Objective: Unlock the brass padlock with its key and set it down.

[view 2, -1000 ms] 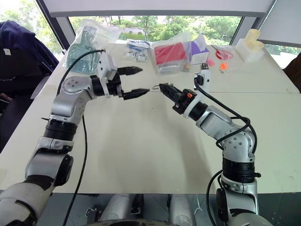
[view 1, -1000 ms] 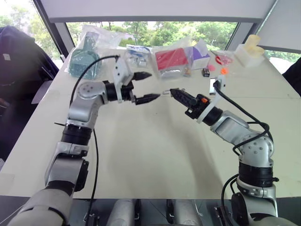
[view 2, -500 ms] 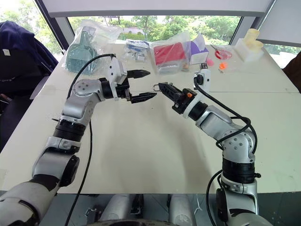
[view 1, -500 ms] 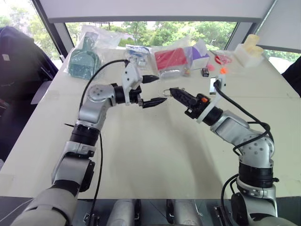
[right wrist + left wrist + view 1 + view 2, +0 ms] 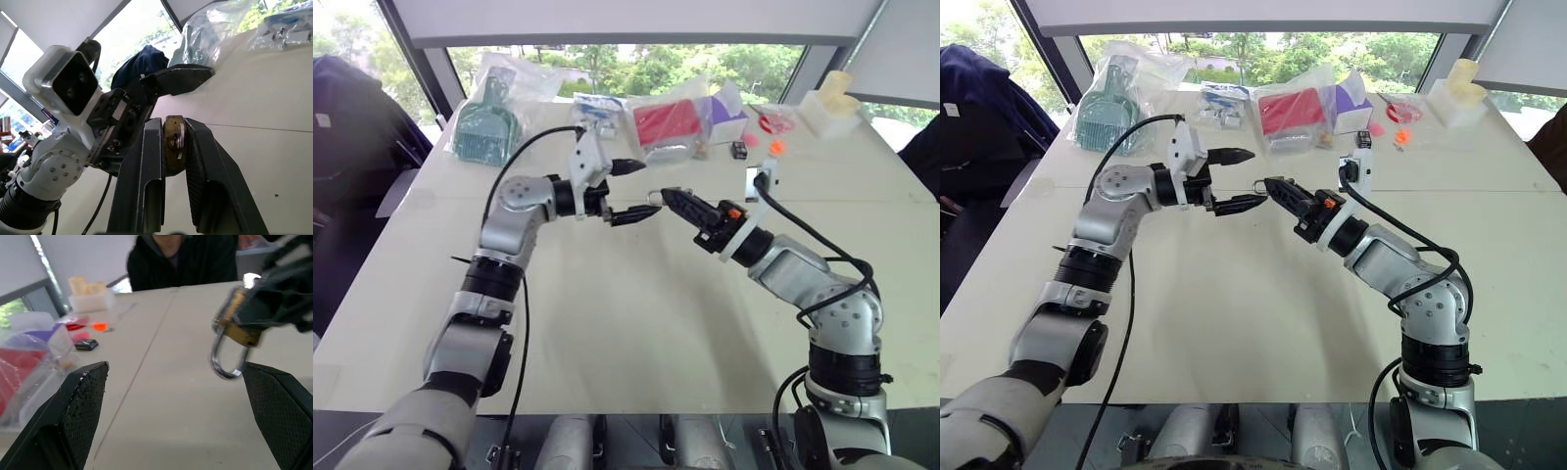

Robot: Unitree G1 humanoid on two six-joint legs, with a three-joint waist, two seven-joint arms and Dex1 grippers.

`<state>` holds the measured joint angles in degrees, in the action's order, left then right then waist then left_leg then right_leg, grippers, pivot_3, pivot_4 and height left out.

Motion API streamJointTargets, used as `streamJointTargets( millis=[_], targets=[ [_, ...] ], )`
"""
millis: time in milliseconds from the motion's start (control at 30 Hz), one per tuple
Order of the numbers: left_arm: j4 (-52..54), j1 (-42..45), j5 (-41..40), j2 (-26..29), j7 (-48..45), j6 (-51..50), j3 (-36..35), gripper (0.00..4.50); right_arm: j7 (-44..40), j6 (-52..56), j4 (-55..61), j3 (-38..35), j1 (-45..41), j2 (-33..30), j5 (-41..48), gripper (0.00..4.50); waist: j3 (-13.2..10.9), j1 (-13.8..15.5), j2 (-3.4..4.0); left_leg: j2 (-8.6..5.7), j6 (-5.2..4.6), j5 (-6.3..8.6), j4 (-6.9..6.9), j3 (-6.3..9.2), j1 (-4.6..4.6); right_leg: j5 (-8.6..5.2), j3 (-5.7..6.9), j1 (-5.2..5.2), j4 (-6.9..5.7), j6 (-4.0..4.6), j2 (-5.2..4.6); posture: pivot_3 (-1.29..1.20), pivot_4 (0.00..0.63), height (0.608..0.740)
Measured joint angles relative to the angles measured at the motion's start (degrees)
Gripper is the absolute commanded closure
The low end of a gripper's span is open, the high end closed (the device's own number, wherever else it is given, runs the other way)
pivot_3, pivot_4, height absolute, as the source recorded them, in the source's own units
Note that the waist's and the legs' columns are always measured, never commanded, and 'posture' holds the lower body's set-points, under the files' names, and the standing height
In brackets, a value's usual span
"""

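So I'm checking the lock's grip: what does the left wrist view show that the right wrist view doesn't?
Left wrist only: the padlock's silvery shackle hanging below the body, a person in dark clothing behind the table.
Right wrist only: the lock's keyhole face, the open left end effector close by.
Both: the brass padlock clamped in the right end effector.

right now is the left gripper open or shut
Open. The left gripper has its two black fingers spread wide apart, nothing between them, facing the brass padlock held in the right gripper.
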<state>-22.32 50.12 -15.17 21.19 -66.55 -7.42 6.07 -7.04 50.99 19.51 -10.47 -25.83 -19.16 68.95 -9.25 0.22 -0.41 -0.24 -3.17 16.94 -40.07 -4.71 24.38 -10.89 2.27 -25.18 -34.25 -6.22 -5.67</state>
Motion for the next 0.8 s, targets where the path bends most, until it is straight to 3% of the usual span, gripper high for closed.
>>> streamJointTargets(
  millis=[133, 333, 800],
  targets=[
    [4.6, -3.1, -1.7, 3.6, -3.8, -5.1, 0.1, 0.05, 0.0, -0.1, 0.0, -0.1, 0.0, 0.0, -0.1, 3.95, 0.0, -0.3, 0.01, 0.01, 0.01, 0.00, 0.01, 0.02, 0.00, 0.00, 0.00, -0.02, -0.01, 0.00, 0.00, 0.00, 0.150, 0.740],
    [4.3, -1.0, -3.1, 1.4, 1.0, -8.3, -2.5, 0.05, -0.1, -0.1, -0.1, 0.0, -0.1, 0.0, -0.2, 3.95, 0.0, 0.5, 0.00, -0.02, 0.02, -0.01, -0.04, 0.02, 0.01, 0.00, -0.01, 0.03, 0.01, 0.01, -0.01, 0.00, 0.150, 0.740],
    [-1.8, 1.1, -0.4, -2.3, 2.9, -1.7, -0.8, 0.05, 0.5, 0.0, 0.7, 0.2, 0.0, 0.2, 1.1, 3.95, 0.0, 0.4, 0.00, -0.01, 0.03, -0.01, -0.02, 0.00, 0.00, 0.00, -0.01, 0.02, 0.00, 0.00, 0.01, 0.00, 0.150, 0.740]
  ],
)
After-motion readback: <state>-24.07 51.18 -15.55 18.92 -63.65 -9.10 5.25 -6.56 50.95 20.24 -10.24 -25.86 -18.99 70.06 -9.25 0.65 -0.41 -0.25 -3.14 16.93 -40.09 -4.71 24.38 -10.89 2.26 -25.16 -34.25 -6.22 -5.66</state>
